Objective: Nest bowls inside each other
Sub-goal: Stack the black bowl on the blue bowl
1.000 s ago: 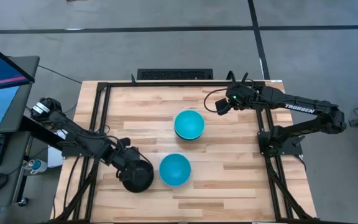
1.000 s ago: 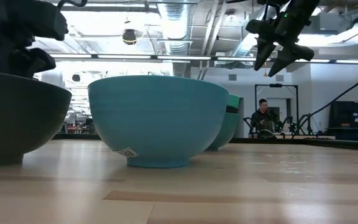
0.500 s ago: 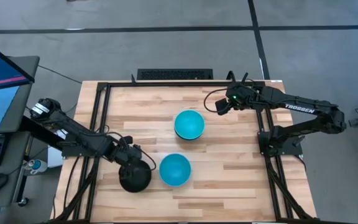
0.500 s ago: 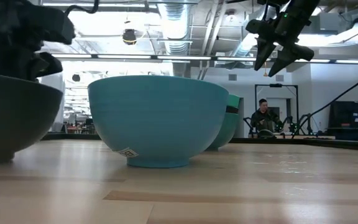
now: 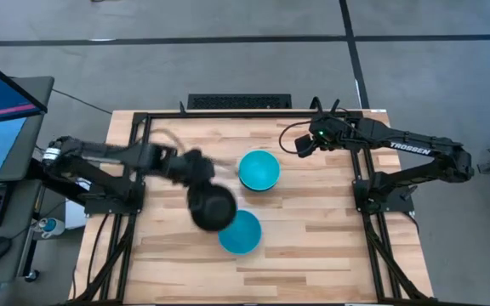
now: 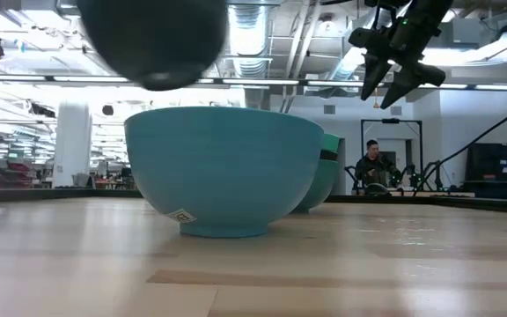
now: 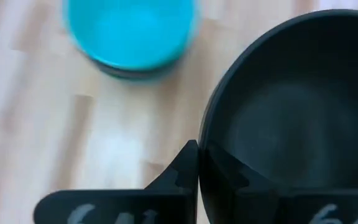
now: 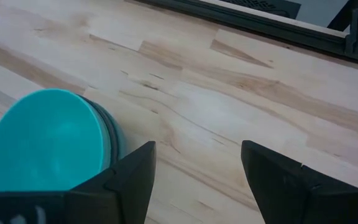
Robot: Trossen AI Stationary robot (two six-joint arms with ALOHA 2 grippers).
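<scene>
My left tool point(image 7: 197, 177) grips the black bowl point(image 5: 213, 206) by its rim, in the air above the near cyan bowl point(image 5: 242, 234). I judge lowering and centring come next. My right tool point(image 8: 194, 165) waits open at far right.

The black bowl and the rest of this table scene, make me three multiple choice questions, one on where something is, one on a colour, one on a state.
1. Where is the black bowl?
A. Lifted above the table, by the near cyan bowl
B. Resting on the table's far edge
C. Under the right arm

2. What colour is the bowl standing alone nearest the table's front edge?
A. Red
B. Cyan-blue
C. White

3. How are the right hand fingers?
A. Clamped on a bowl
B. Open and empty
C. Shut together

Answers:
1 A, the low view shows it hanging clear of the wood, with the left hand pinching its rim.
2 B, the high view shows it.
3 B, bare table shows between them.
</scene>
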